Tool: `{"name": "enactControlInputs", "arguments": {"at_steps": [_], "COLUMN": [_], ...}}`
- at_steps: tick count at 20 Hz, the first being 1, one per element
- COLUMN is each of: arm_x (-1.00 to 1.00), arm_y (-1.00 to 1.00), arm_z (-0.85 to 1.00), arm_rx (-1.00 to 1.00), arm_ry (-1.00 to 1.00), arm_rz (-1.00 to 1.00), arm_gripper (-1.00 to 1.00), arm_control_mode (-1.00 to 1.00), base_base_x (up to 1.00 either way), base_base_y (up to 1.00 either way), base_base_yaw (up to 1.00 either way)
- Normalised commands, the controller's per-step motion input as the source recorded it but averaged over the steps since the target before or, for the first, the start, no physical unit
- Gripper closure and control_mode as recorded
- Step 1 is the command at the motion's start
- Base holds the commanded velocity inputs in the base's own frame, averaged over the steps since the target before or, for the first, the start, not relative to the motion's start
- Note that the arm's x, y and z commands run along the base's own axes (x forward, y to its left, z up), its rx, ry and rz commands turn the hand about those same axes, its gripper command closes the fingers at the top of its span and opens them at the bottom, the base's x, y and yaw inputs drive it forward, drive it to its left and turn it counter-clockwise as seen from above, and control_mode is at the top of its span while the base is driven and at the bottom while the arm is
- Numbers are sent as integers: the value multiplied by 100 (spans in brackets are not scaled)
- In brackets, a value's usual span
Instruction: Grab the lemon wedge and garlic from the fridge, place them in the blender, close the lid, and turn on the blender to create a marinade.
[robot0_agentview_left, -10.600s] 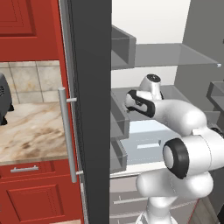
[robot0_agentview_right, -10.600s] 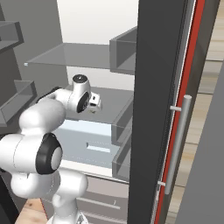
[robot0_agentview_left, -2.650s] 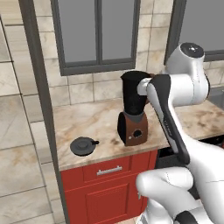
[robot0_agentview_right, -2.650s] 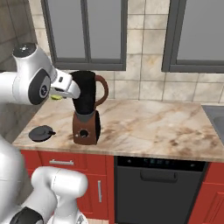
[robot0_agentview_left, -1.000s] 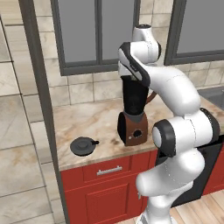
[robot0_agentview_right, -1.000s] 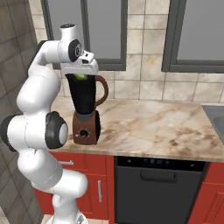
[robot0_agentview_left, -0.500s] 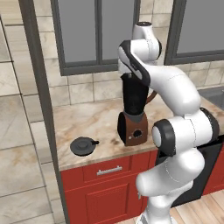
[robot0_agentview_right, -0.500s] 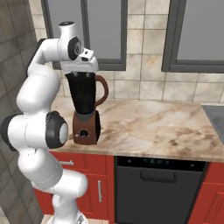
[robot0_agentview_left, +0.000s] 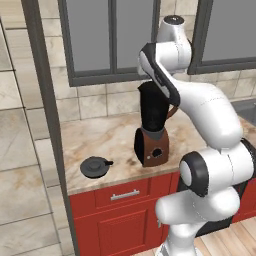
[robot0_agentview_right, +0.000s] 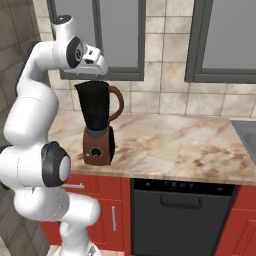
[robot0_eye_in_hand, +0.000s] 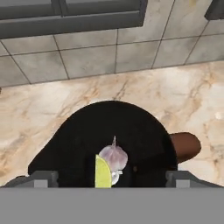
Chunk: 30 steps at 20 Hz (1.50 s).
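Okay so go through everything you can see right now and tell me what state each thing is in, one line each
blender: upright on the counter, jar uncovered.
lid: off the jar, lying flat on the counter beside the blender.
garlic: inside the jar.
lemon wedge: inside the jar, against the garlic.
gripper: open, holding nothing, above the jar mouth.

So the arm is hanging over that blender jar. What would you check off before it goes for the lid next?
1. Garlic inside the blender: ok.
2. Lemon wedge in the jar beside it: ok.
3. Gripper open, fingers empty: ok.
4. Lid on the counter, left of the blender, unobstructed: ok.
5. Jar top uncovered: ok.
6. Dial setting on the base: cannot tell.
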Motion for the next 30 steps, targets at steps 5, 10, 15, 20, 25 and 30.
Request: {"name": "enactControlInputs", "arguments": {"at_steps": [5, 10, 15, 20, 25, 30], "arm_x": [-96, -100, -83, -55, -23, -18], "arm_y": [0, 0, 0, 0, 13, 33], "arm_z": [9, 0, 0, -2, -2, -3], "arm_rx": [0, 1, 0, 1, 1, 2], "arm_ry": [-20, -16, -7, -5, 0, 10], "arm_rz": [0, 0, 0, 0, 0, 5], "arm_gripper": [-100, -100, -100, -100, -100, -100], "arm_control_mode": [-100, -100, -100, -100, -100, -100], "base_base_x": [0, 0, 0, 0, 0, 0], "base_base_y": [0, 0, 0, 0, 0, 0], "base_base_yaw": [0, 0, 0, 0, 0, 0]}}
